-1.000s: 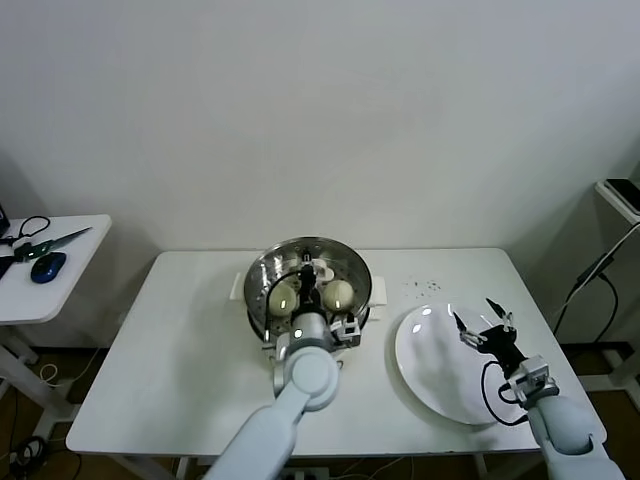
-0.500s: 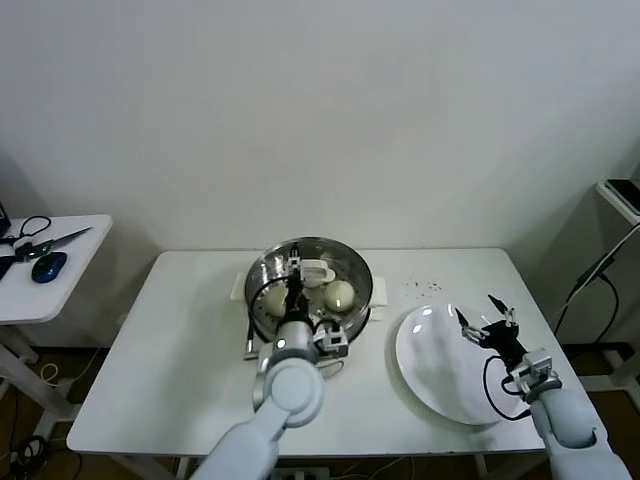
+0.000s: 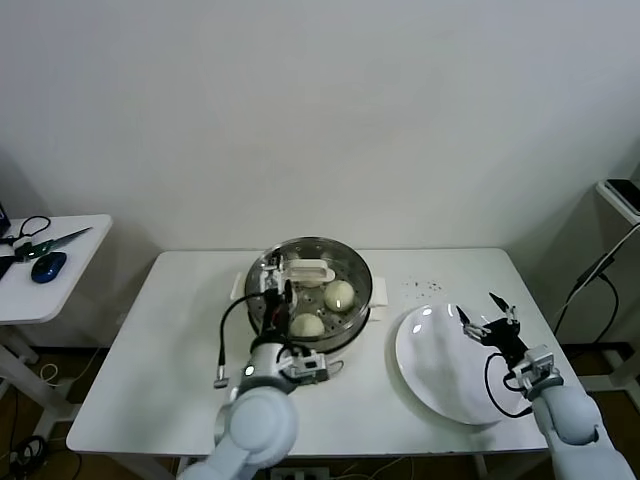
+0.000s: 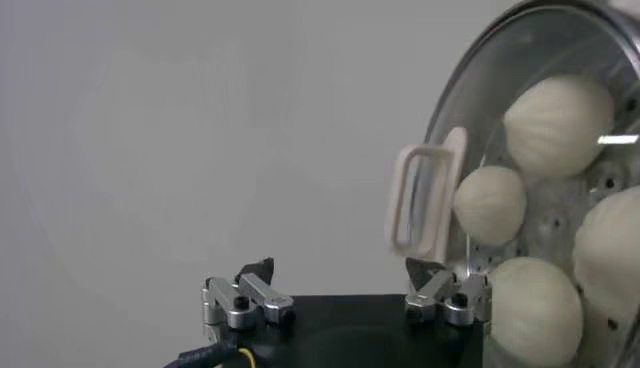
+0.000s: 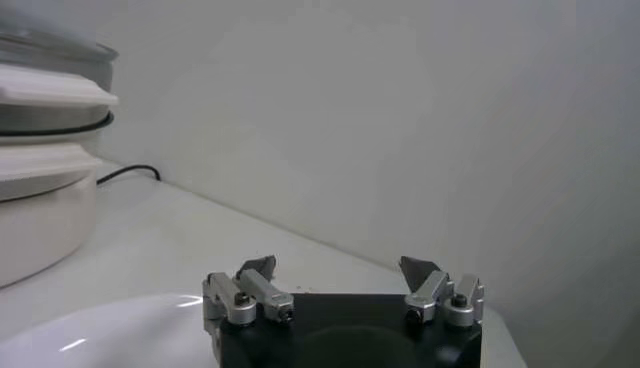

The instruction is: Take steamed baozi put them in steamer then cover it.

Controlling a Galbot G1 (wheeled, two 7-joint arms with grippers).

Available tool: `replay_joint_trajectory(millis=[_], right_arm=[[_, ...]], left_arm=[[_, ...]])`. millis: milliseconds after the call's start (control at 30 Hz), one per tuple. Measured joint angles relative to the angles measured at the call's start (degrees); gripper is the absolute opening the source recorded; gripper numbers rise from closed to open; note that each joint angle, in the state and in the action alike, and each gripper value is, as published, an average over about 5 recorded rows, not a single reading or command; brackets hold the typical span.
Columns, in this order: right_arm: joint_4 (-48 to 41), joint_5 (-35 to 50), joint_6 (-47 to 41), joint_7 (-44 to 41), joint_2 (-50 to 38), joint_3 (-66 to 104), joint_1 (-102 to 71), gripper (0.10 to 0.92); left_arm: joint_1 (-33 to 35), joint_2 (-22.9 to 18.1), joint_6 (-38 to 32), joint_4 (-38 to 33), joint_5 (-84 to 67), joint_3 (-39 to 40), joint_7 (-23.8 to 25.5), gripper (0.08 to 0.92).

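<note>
steamer, table centre: baozi inside, cover on top. left gripper at its near-left rim, jaws apart, empty. right gripper over white plate, jaws apart, empty.

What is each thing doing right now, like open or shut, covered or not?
steamer: covered, buns inside
cover: sitting on the steamer, nothing gripping it
steamed baozi: four, inside the steamer under the glass
left gripper: open, near the cover's handle, holding nothing
right gripper: open, over the plate, holding nothing
plate: lying flat on the table
</note>
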Motion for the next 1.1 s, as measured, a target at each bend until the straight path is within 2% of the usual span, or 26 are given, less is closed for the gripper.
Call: replay_joint_trajectory(millis=[200, 400, 600, 833, 1100], right_arm=[[0.1, 0.1, 0.3, 0.0, 0.5, 0.0, -0.4, 0.823], [0.5, 0.7, 0.3, 0.0, 0.6, 0.2, -1.0, 0.823], [1.5, 2.2, 0.6, 0.0, 1.0, 0.6, -1.8, 0.823], [3.1, 4.3, 1.3, 0.0, 1.7, 1.3, -3.3, 0.823], [3.7, 6.0, 2.1, -0.2, 2.3, 1.9, -4.8, 0.823]], left_arm=[[6.3, 1.7, 0.0, -4.3, -12.8, -8.1, -7.5, 0.823], [13.6, 0.9, -1.8, -6.1, -32.5, -19.3, -14.1, 0.823], [20.0, -1.4, -13.1, -5.0, -52.1, -30.1, -17.7, 0.823], [24.1, -4.1, -28.4, -1.9, -66.9, -37.3, -19.3, 0.823], [26.4, -5.4, -36.4, 0.8, -73.4, -41.2, -19.8, 0.823]])
